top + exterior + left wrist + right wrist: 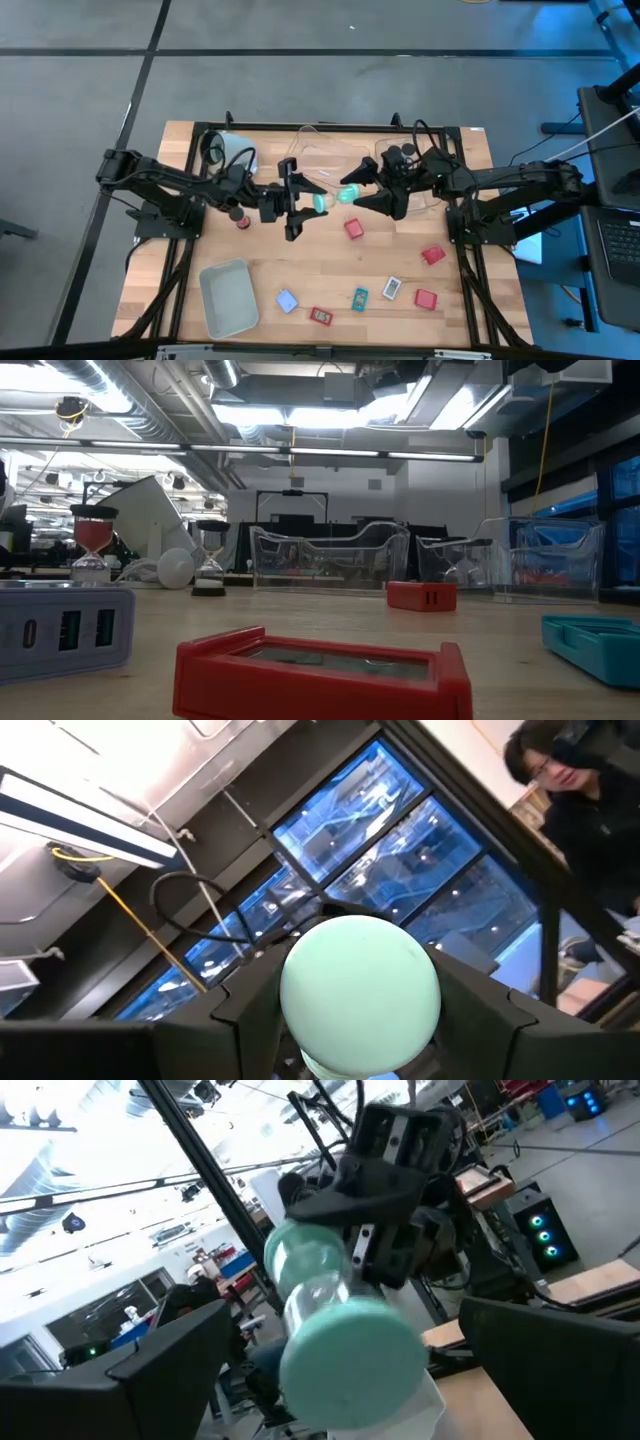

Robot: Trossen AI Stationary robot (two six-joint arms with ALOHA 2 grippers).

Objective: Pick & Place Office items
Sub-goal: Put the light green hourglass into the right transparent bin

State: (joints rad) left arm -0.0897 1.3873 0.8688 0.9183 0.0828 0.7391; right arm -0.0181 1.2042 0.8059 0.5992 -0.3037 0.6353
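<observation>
A clear stubby cylinder with teal end caps [333,198] is held above the table's middle by my left gripper [308,200], which is shut on it. In the left wrist view its round teal held end [360,985] fills the space between my fingers. My right gripper [352,190] faces it from the table's right and is open. Its two fingers [170,1365] stand on either side of the free teal cap [350,1355], and I see no touch. Neither gripper shows in the low view. My left gripper holds the teal-capped cylinder by the end farthest from the right gripper [300,1245], pinched between the two fingers [335,1195]. The fingers come level from the table's left and lie along it. The cylinder is lifted clear and sticks out forward toward the right gripper.
On the wood lie red blocks [353,228], [432,255], [425,298], several small cards [359,297] and a red-topped cylinder [241,218]. A grey-white bin [212,300] sits near left. Clear bins [320,145], one with black cylinders [400,155], and a large white cylinder [228,150] line the far edge.
</observation>
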